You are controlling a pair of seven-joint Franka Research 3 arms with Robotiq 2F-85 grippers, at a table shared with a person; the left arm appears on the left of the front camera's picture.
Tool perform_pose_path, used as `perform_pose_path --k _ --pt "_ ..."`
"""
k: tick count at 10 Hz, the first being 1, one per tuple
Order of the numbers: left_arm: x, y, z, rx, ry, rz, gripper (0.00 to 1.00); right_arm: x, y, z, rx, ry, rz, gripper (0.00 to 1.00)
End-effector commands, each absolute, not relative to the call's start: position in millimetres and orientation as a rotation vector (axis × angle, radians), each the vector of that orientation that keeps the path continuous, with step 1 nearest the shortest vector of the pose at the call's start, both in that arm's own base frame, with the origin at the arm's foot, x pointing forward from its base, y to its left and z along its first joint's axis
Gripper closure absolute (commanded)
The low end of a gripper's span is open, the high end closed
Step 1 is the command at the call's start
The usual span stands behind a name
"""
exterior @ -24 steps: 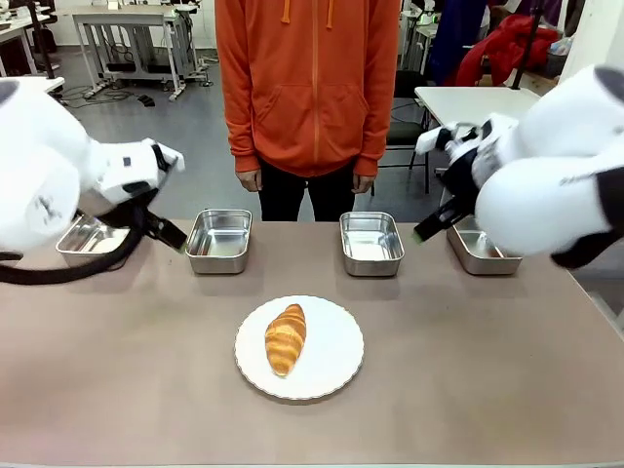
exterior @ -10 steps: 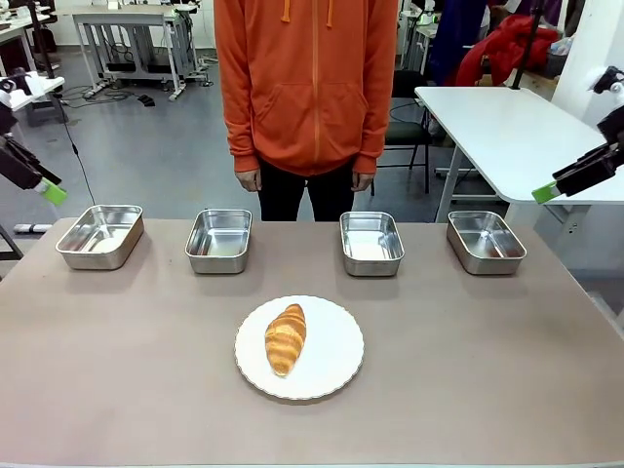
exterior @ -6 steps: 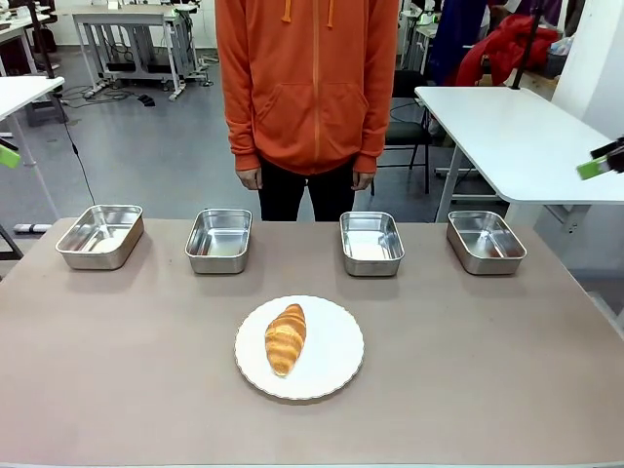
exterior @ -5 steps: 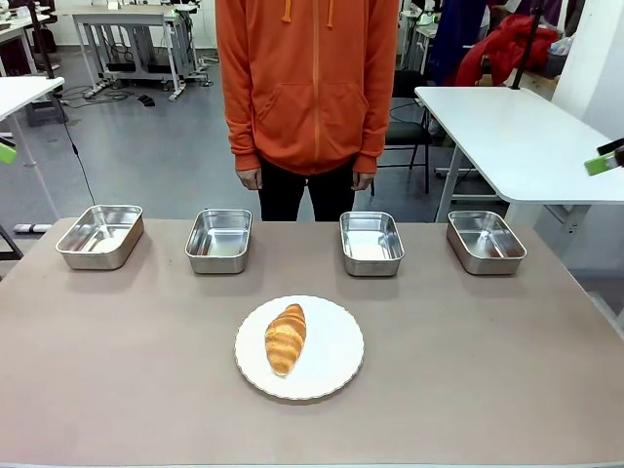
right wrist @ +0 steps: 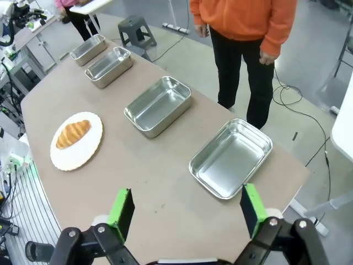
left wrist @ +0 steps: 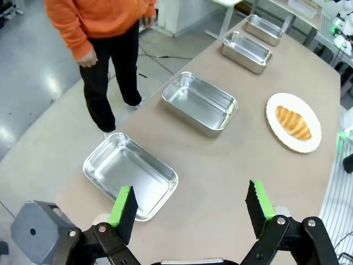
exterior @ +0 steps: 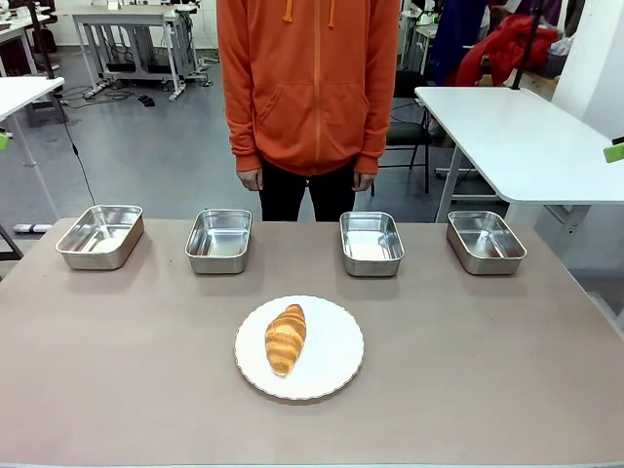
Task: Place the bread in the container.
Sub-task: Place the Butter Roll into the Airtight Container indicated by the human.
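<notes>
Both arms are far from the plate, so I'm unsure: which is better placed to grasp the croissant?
Left, narrowly. The croissant lies on the left half of the plate, slightly nearer that arm. Both jaws stand open, high by the ends of the table.

The table (exterior: 487,390) carries 4 steel pans (exterior: 218,242) and 1 white plate (exterior: 337,351).

1. Front view: fixed at the near edge of the table (exterior: 507,390), facing the person (exterior: 314,88) opposite, close.
2. Left wrist view: high over the left end, angled down lengthwise.
3. Right wrist view: likewise over the right end.
4. All share four pans (exterior: 218,240) and the plate (exterior: 333,357).
</notes>
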State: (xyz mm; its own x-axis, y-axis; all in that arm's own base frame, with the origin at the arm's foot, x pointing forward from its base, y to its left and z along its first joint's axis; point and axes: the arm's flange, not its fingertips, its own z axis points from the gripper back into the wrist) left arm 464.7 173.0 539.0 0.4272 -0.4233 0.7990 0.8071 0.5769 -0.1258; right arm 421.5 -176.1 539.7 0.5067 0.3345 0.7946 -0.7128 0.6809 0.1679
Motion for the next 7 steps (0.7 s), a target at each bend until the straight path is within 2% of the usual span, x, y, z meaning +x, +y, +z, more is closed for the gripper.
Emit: perform_pose_path --k 1,4,7 --pt "464.7 171.5 537.5 -0.554 -0.84 -0.823 0.0 427.0 -183.6 543.3 0.54 -0.845 0.682 0.0" --pt "466.5 169.0 535.7 -0.553 -0.778 -0.83 0.0 427.5 -184.1 542.3 0.554 -0.842 0.681 0.0" --pt "465.4 172.4 537.9 -0.549 -0.801 -0.815 0.0 423.2 -184.1 542.1 0.538 -0.819 0.651 0.0"
